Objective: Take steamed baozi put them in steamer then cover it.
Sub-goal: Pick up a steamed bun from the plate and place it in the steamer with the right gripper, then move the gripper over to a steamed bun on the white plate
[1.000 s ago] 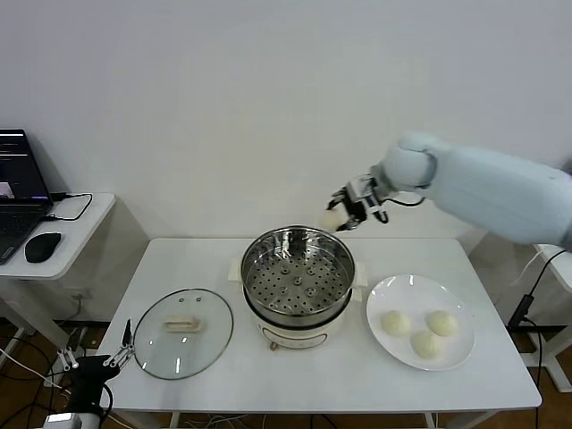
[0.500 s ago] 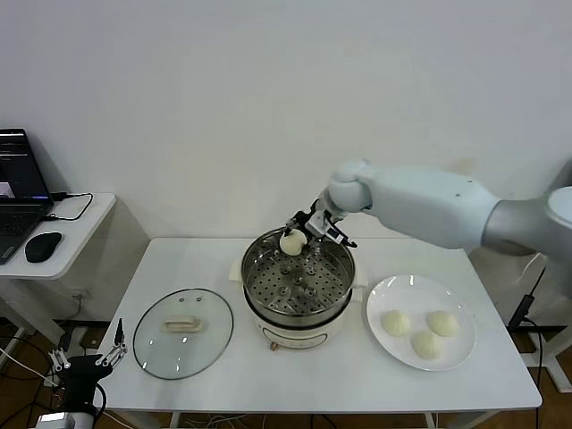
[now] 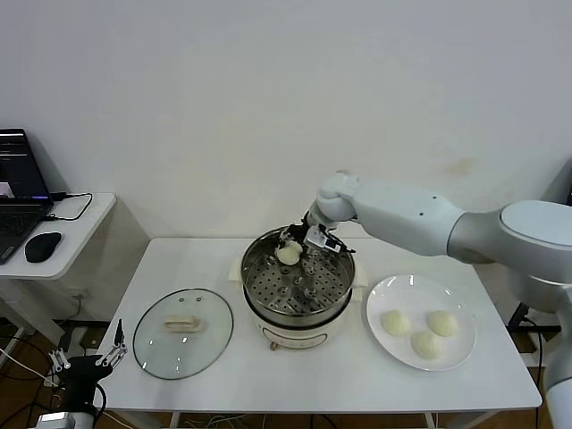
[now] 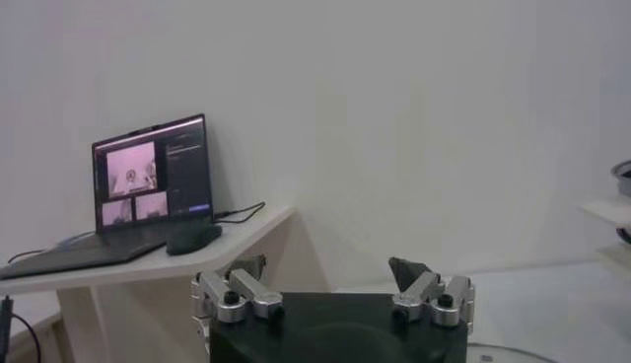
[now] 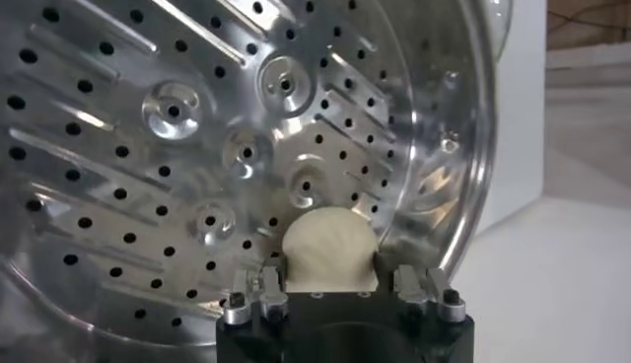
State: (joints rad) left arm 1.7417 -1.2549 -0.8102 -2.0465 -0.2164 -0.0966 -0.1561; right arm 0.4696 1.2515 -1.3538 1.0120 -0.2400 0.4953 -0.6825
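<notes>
- My right hand point(image 3: 299, 246) is down over the far side of the steamer point(image 3: 261, 299), the arm reaching in from the right.
- One steamed baozi point(image 3: 288, 254) is right at that hand, just inside the far rim of the pot.
- In the right wrist view the bun point(image 5: 328, 247) sits directly in front of the hand point(image 5: 335, 292), low down with the perforated tray point(image 5: 197, 128) beneath it, close to the pot wall.
- Gripping or let go? I cannot tell from here, nor whether the bun is resting on the tray.
- The steamer stands mid-tabletop point(image 3: 304, 380) on its cream-white base, uncovered.
- The cover point(image 3: 152, 344) lies flat on the tabletop left of the steamer, apart from it, bar handle point(image 3: 182, 324) facing up.
- Right of the steamer is the white plate point(image 3: 393, 295) with three more buns: one left point(image 3: 396, 322), one right point(image 3: 441, 323), one nearer point(image 3: 426, 344).
- My left hand point(image 3: 85, 362) is parked low at the near-left corner, off the tabletop edge; the left wrist view shows its fingers point(image 4: 237, 294) spread wide apart, holding nothing.
- Far left, a laptop point(image 4: 148, 182) and a mouse point(image 4: 192, 237) sit on a side table.
</notes>
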